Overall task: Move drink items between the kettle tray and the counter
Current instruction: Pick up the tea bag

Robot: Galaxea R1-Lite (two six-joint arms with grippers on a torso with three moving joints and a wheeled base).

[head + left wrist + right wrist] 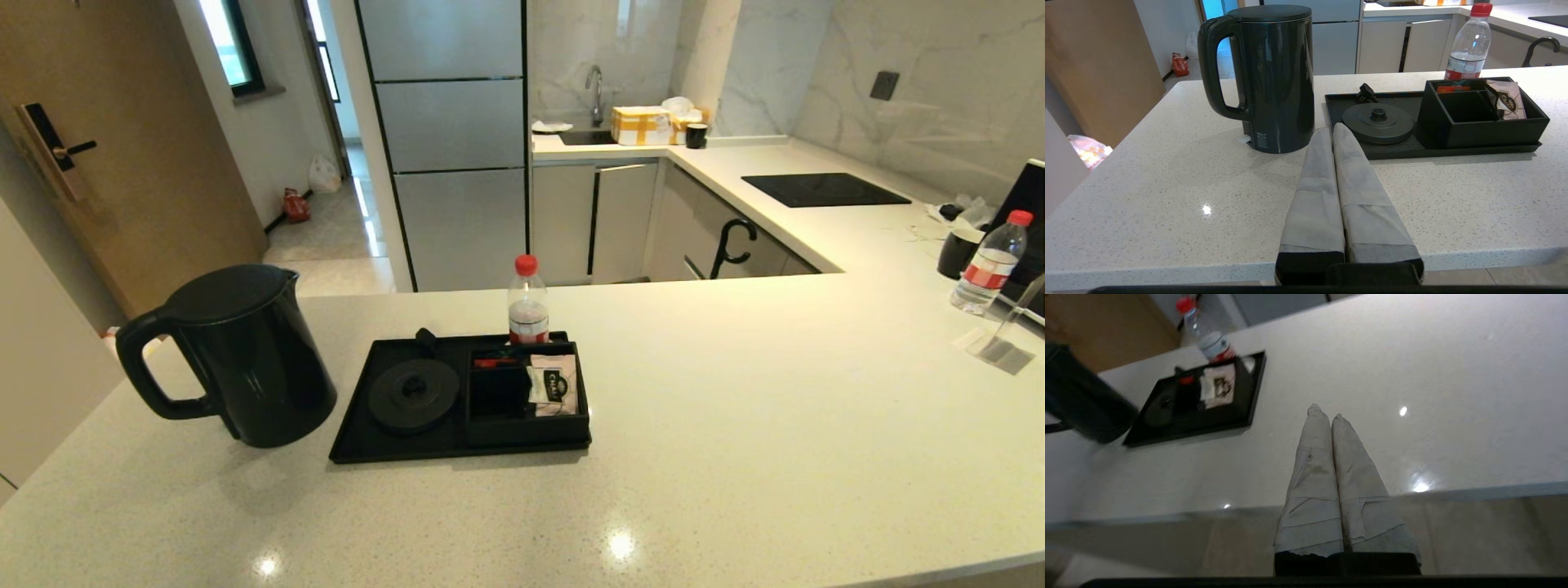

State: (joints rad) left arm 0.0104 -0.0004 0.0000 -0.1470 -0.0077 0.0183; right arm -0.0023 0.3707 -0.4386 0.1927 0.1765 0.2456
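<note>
The black kettle (245,359) (1274,77) stands on the counter (735,408) just left of the kettle tray (359,445) (1339,102). The round kettle base (414,394) (1378,122) on the tray is bare. The pale-pink sachet (553,384) (1508,100) leans in the right compartment of the boxed section (526,392). My left gripper (1332,128) is shut and empty, near the counter's front edge, pointing between kettle and tray. My right gripper (1325,412) is shut and empty, over the counter's front edge, right of the tray. Neither arm shows in the head view.
A clear red-capped bottle (528,300) stands right behind the tray. Another bottle (988,263), a black mug (957,251) and a clear stand (1008,339) sit at the counter's far right. An induction hob (824,189) and a sink (584,137) lie further back.
</note>
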